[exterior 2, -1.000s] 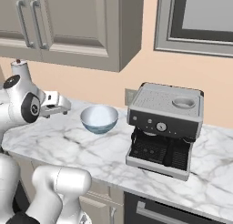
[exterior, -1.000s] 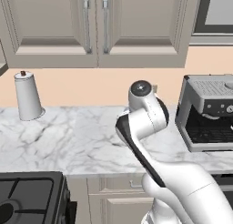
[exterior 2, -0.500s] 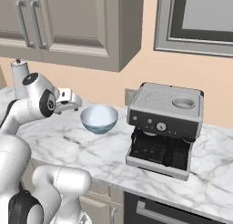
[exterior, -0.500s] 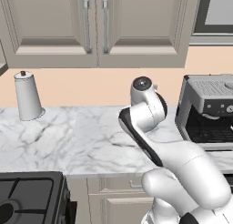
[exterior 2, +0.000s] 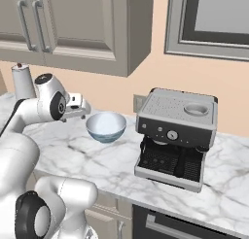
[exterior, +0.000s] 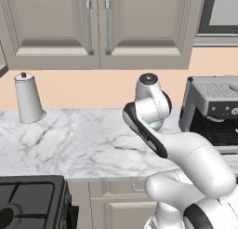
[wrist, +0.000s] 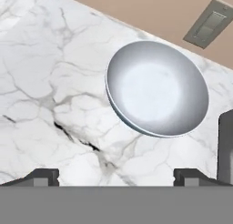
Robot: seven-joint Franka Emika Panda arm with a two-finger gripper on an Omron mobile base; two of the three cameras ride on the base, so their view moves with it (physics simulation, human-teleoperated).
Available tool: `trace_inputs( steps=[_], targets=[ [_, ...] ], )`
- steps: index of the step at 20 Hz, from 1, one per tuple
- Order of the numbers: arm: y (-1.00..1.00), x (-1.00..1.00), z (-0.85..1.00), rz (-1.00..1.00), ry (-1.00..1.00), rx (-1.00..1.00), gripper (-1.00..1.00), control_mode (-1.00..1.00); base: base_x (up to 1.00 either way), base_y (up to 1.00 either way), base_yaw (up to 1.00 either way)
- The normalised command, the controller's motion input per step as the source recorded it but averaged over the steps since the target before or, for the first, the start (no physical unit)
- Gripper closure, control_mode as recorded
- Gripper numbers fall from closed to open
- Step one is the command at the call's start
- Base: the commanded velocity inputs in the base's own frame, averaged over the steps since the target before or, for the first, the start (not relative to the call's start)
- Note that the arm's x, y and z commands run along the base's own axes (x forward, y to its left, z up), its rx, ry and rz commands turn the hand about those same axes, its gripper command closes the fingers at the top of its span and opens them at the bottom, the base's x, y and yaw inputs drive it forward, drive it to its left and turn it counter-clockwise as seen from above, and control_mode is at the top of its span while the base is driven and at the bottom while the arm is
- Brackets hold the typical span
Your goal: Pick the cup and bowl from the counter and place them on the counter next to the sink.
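bowl (exterior 2: 106,126) upright on marble table (exterior 2: 68,150), near back wall, just left of espresso machine (exterior 2: 176,137). pincer (exterior 2: 83,107) hovering beside bowl's left rim in right base view, apart from it, jaws wide open & empty. in hand view bowl (wrist: 157,88) ahead of & between the two fingertips (wrist: 43,176), inside bare, wall outlet (wrist: 208,23) beyond. white cylinder w/ dark knob (exterior: 29,98) far left on table (exterior: 69,139), well apart from bowl. stovetop (exterior: 30,202) at lower left.
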Motion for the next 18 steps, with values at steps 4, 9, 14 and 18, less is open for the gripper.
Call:
trace_inputs(
  steps=[4,9,14,18],
  targets=[
    [0.00,0.01,-0.60,0.05,-0.10,0.00,-1.00,-1.00,0.00,0.00,0.00],
    [0.00,0.11,-0.20,0.02,-0.03,0.00,-1.00,-1.00,0.00,0.00,0.00],
    [0.00,0.21,0.00,0.00,0.03,0.01,-1.00,-1.00,0.00,0.00,0.00],
    [-0.08,0.36,0.00,0.00,0.16,0.01,-1.00,-1.00,0.00,0.00,0.00]
  ],
)
